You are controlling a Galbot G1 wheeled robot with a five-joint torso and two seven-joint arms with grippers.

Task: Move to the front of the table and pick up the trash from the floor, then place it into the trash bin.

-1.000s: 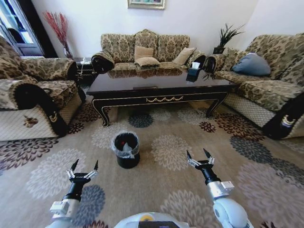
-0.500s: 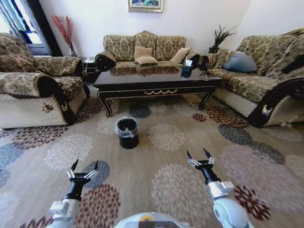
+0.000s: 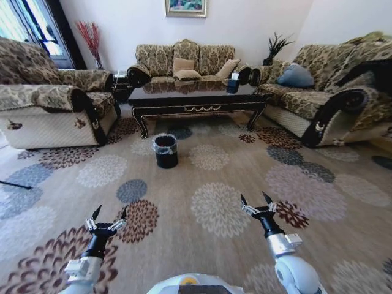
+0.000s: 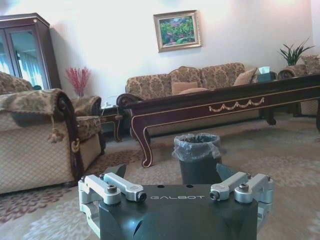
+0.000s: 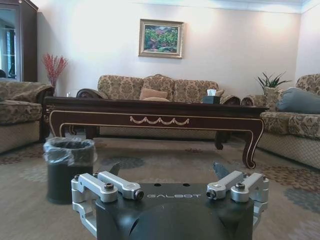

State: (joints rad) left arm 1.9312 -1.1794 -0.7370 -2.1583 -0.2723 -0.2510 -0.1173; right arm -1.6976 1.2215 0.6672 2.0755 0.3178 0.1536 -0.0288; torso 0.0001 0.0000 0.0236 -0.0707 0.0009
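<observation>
The left gripper (image 3: pixel 108 215) hung low over the beige flower-medallion carpet (image 3: pixel 214 208) with its fingers spread and nothing in them, probably a carrying pose for driving. Ahead of it and a little to its right stood the small round black trash bin with a clear liner folded over its rim (image 3: pixel 165 150), just before the long dark glossy wooden coffee table (image 3: pixel 196 97). The right gripper (image 3: pixel 258 201) matched it, splayed and empty, well short of the table; no litter could be made out on the carpet.

Dark glossy table (image 3: pixel 196 98), black trash bin (image 3: pixel 165 152), beige flower-medallion floor (image 3: pixel 214 208)
</observation>
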